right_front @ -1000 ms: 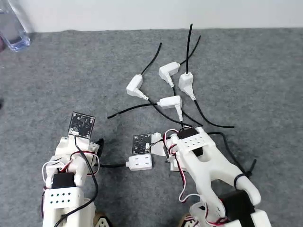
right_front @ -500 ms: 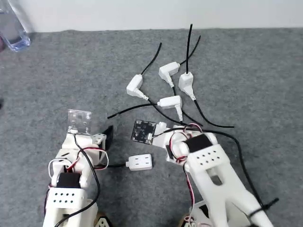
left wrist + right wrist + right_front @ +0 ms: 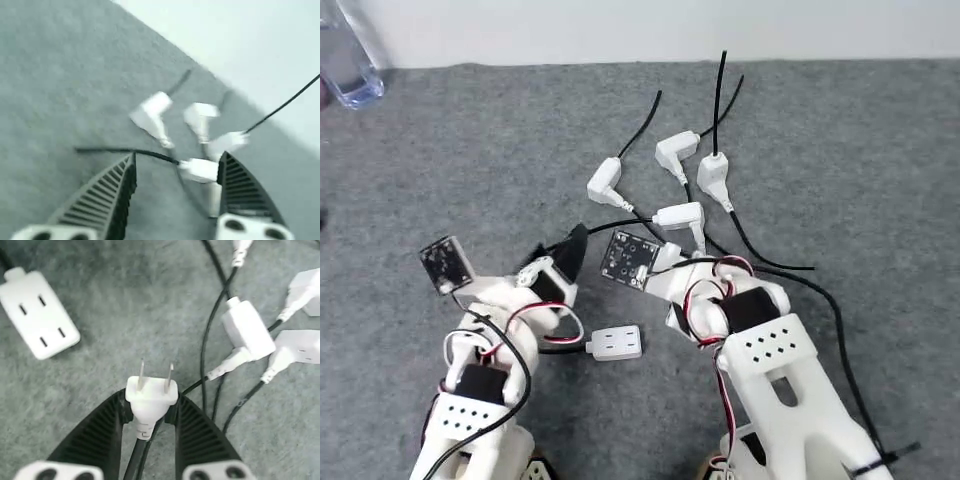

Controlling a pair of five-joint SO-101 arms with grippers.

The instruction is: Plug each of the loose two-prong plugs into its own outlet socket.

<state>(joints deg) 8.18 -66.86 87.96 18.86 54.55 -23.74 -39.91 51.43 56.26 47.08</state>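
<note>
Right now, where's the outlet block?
High view: the outlet block lies on the carpet between the left arm and right arm, nearer the camera than the plugged-in plugs.

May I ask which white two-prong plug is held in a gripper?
The white plug clamped in the right gripper; the other four are plugged into outlet blocks on the grey carpet.

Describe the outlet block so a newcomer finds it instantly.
On the grey mat, look between the left arm and right arm. The outlet block lies flat there: a white rectangle with slots on top; the blocks clustered farther out have plugs in them.
</note>
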